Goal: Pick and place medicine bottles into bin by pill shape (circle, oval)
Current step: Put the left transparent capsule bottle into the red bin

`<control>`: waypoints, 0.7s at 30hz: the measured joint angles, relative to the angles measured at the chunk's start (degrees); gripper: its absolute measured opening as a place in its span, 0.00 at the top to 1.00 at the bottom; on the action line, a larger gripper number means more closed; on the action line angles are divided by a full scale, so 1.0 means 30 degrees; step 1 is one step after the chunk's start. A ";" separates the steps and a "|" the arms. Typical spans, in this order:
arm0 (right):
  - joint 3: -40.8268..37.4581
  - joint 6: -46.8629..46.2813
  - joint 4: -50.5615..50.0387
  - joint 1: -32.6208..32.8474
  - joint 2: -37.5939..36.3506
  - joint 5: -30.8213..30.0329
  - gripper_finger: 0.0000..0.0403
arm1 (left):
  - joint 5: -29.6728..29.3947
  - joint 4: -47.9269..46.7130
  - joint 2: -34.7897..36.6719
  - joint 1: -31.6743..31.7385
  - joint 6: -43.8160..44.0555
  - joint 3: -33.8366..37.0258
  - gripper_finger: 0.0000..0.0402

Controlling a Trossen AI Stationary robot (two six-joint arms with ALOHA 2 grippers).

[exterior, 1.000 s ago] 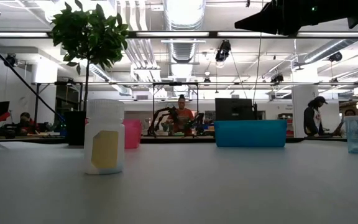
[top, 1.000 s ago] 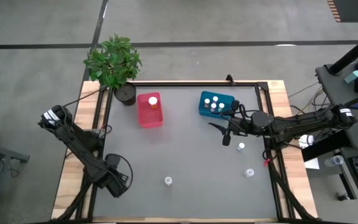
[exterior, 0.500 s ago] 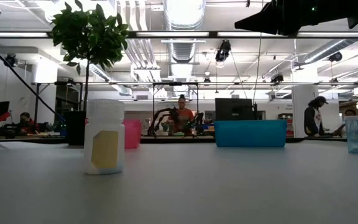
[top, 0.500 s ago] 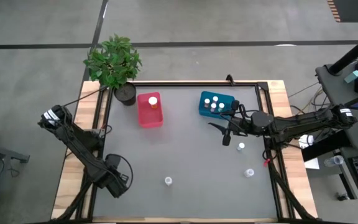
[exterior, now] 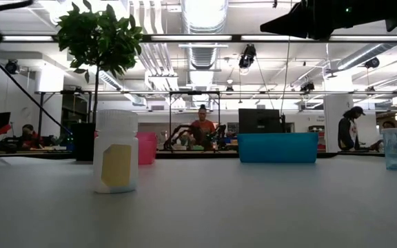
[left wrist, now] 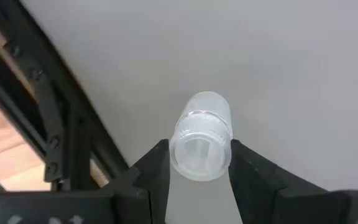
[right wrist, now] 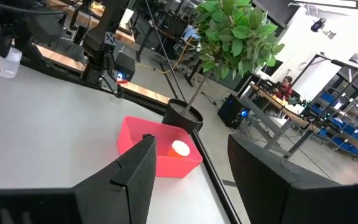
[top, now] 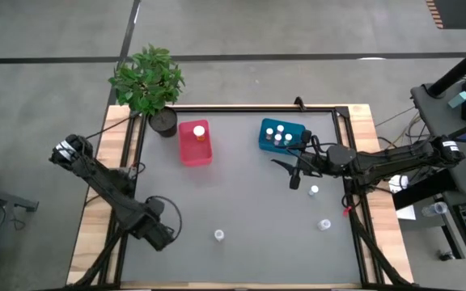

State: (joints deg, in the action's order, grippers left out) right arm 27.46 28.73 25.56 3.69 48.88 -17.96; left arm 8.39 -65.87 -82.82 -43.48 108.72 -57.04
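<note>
My left gripper [top: 162,235] is near the table's front left and is shut on a clear medicine bottle with a white cap [left wrist: 201,134]; that bottle also shows far off in the right wrist view [right wrist: 8,62]. My right gripper [top: 294,174] is open and empty, raised near the teal bin [top: 280,136], which holds several bottles. The pink bin [top: 195,143] holds one bottle [top: 199,133]. Three bottles stand on their bases on the table: one at the front centre [top: 218,235], two at the right [top: 314,191] [top: 324,224]. My left gripper pinches the bottle's white cap [left wrist: 179,149] between its two fingers [left wrist: 154,168], one on each side. The fingers come from above, pointing down. The bottle's body points away below them; whether its base is clear of the table I cannot tell.
A potted plant [top: 150,85] stands at the far left corner beside the pink bin. A dark frame rail [top: 132,153] runs along the table's left edge, close to my left arm. The nearest bottle fills the low view's left [exterior: 116,151].
My left gripper, shut on its bottle, has gone a little toward the table's right edge, and its arm has swung with it. My right arm has kept still.
</note>
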 joint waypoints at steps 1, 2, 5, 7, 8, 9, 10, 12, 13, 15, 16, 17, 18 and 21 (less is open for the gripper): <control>0.0000 0.0012 0.0000 0.0000 0.0000 0.0000 0.54 | -0.0005 -0.0063 0.0096 0.0401 -0.0483 -0.0204 0.70; 0.0000 0.0062 0.0000 -0.0002 0.0000 -0.0007 0.54 | -0.0010 -0.0160 0.0176 0.0829 -0.0984 -0.0421 0.71; 0.0000 0.0177 0.0006 -0.0064 0.0000 -0.0007 0.54 | -0.0018 -0.0254 0.0245 0.2231 -0.2790 -0.1111 0.71; 0.0000 0.0175 0.0007 -0.0223 0.0000 0.0000 0.54 | -0.0010 -0.0255 0.0252 0.3241 -0.4201 -0.1655 0.71; 0.0000 0.0175 0.0000 -0.0306 0.0000 -0.0014 0.54 | -0.0014 -0.0252 0.0246 0.3752 -0.4923 -0.1943 0.71; 0.0000 0.0169 0.0000 -0.0385 0.0000 -0.0014 0.54 | -0.0023 -0.0255 0.0224 0.4258 -0.5619 -0.2234 0.71; 0.0000 0.0145 -0.0005 -0.0460 0.0000 -0.0015 0.54 | -0.0062 -0.0242 0.0197 0.4739 -0.6346 -0.2520 0.71; 0.0000 0.0061 -0.0007 -0.0563 0.0000 -0.0015 0.54 | -0.0284 -0.0231 0.0154 0.5691 -0.7761 -0.3071 0.71; -0.0007 -0.0015 -0.0015 -0.0588 0.0000 -0.0015 0.54 | -0.0548 -0.0224 0.0128 0.6143 -0.8447 -0.3374 0.71; -0.0007 -0.0066 -0.0022 -0.0622 0.0000 -0.0015 0.54 | -0.1073 -0.0224 0.0128 0.7074 -0.9984 -0.3947 0.71; -0.0007 -0.0066 -0.0022 -0.0622 0.0000 -0.0007 0.54 | -0.1245 -0.0233 0.0128 0.7585 -1.0792 -0.4230 0.71; -0.0007 -0.0066 -0.0029 -0.0622 0.0000 -0.0008 0.54 | -0.1471 -0.0239 0.0128 0.8100 -1.1685 -0.4535 0.71; -0.0007 -0.0066 -0.0043 -0.0622 0.0000 -0.0007 0.54 | -0.1694 -0.0250 0.0128 0.8630 -1.2660 -0.4848 0.71; -0.0007 -0.0058 -0.0039 -0.0622 0.0000 -0.0007 0.54 | -0.2827 -0.0249 0.0128 1.0359 -1.5709 -0.5602 0.71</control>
State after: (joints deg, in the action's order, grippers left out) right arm 27.44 28.56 25.44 1.83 48.88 -17.98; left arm -0.09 -66.61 -82.43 -12.41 61.59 -73.85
